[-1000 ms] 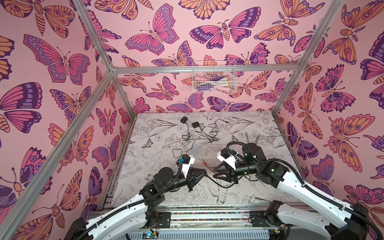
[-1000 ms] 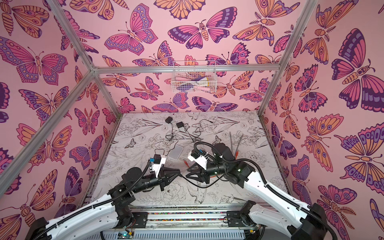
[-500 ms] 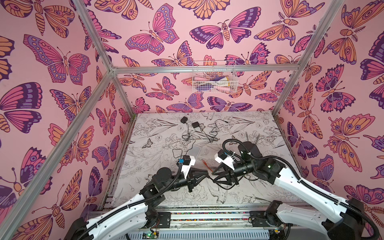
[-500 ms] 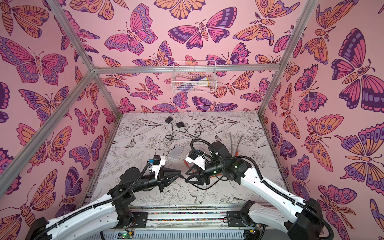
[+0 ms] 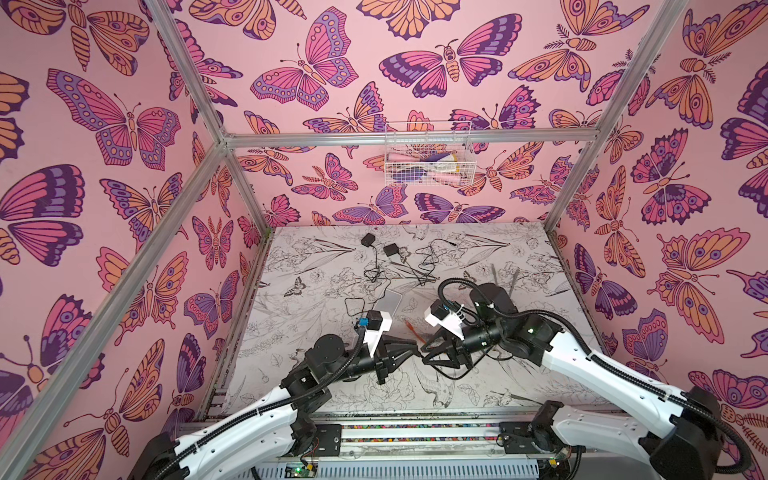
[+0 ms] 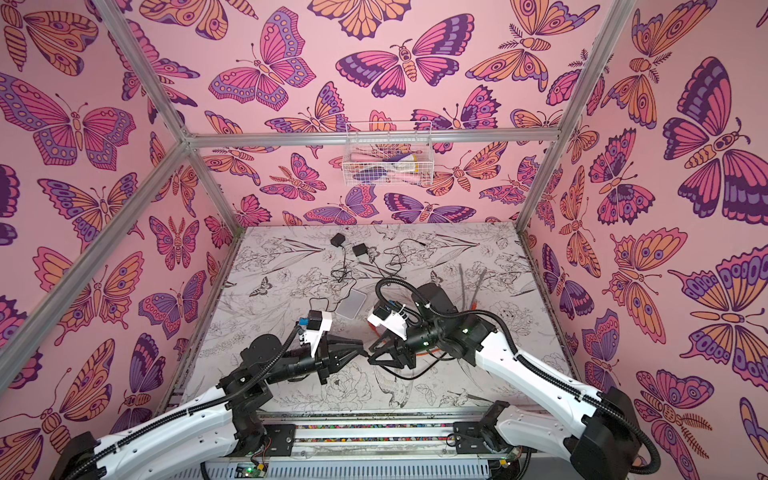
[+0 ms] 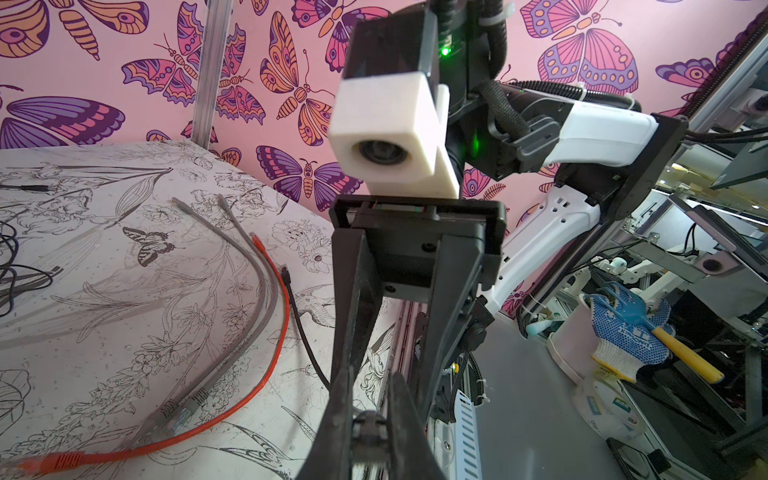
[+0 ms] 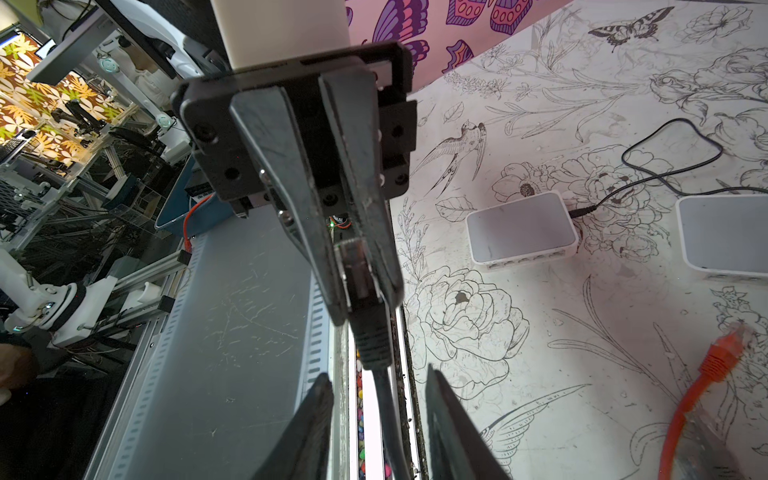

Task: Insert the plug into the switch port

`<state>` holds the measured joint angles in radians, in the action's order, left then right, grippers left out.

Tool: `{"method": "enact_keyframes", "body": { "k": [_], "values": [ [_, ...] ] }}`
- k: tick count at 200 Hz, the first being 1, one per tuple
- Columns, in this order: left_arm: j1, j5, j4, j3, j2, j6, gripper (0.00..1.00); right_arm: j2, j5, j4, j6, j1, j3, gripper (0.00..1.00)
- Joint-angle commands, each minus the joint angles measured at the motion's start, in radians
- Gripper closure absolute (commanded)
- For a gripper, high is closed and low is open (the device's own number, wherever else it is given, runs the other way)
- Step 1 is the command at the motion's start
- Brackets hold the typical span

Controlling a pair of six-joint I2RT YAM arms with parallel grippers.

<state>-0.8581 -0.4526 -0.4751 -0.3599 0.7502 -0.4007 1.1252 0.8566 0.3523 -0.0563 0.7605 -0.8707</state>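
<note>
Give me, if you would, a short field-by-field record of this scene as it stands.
Left hand: shut on the black plug
Right hand: open, fingers either side of the plug's cable
Switch: white, on the table, power lead attached
Second switch: beside it, partly out of frame
Progress: plug not yet in a port
Spare: orange cable and grey cables, lying loose

Robotics laboratory: aluminium-framed test cell point(image 5: 411, 136) with butterfly-print walls point(image 5: 316, 70); another white robot arm point(image 8: 45, 305) and cluttered workbenches point(image 7: 681, 249) visible outside.
</note>
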Motion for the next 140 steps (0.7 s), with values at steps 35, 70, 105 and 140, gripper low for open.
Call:
{"method": "enact_keyframes", "body": {
  "k": [35,70,105,140],
  "values": [
    [-0.002,-0.008,-0.052,0.01,0.001,0.01,1.0,0.023,0.007,-0.029,-0.037,0.024,-0.018,0.68],
    [-0.002,-0.003,-0.055,0.006,0.012,0.008,1.0,0.014,0.003,-0.027,-0.037,0.027,-0.016,0.79],
    [-0.001,0.007,-0.056,0.006,0.015,0.007,1.0,0.01,-0.006,-0.029,-0.031,0.031,-0.01,0.85],
    [-0.001,0.011,-0.061,0.009,0.007,0.0,1.0,0.008,-0.014,-0.033,-0.026,0.037,-0.007,0.86]
  ]
}}
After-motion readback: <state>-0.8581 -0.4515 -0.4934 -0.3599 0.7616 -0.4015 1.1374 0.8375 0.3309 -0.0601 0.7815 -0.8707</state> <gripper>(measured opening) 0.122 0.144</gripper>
